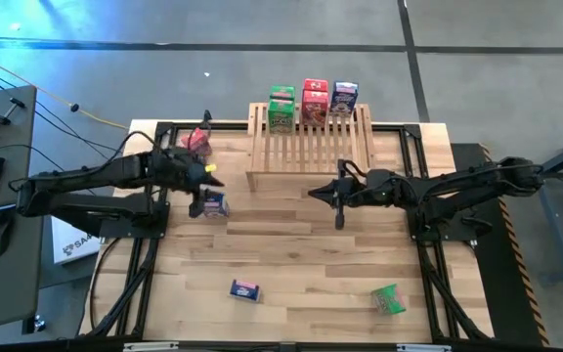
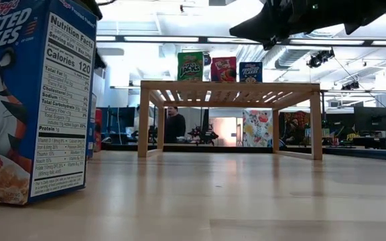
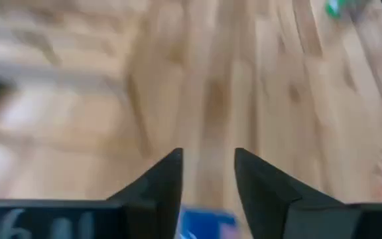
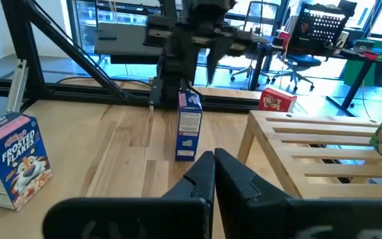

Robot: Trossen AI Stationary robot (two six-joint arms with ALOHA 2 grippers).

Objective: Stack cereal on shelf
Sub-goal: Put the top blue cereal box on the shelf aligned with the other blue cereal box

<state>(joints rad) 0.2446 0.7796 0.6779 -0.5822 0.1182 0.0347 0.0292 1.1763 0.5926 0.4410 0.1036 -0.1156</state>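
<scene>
The shelf [image 1: 311,147] is a light-wood slatted rack at the table's far middle. Five cereal boxes stand along its far edge: two green [image 1: 281,108], two red [image 1: 315,101] and one blue [image 1: 345,96]. A blue-and-white cereal box [image 1: 213,205] stands upright on the table left of the shelf. My left gripper [image 1: 204,189] hangs open just above it, and the box's top [image 3: 204,224] shows between the fingers, apart from them. My right gripper [image 1: 314,191] is shut in the air in front of the shelf, pointing toward the table's left.
A red box [image 1: 200,140] lies by the far left corner. A Frosted Flakes box [image 1: 245,289] stands near the front edge, and a green box [image 1: 389,299] lies at the front right. Bare wood lies between them.
</scene>
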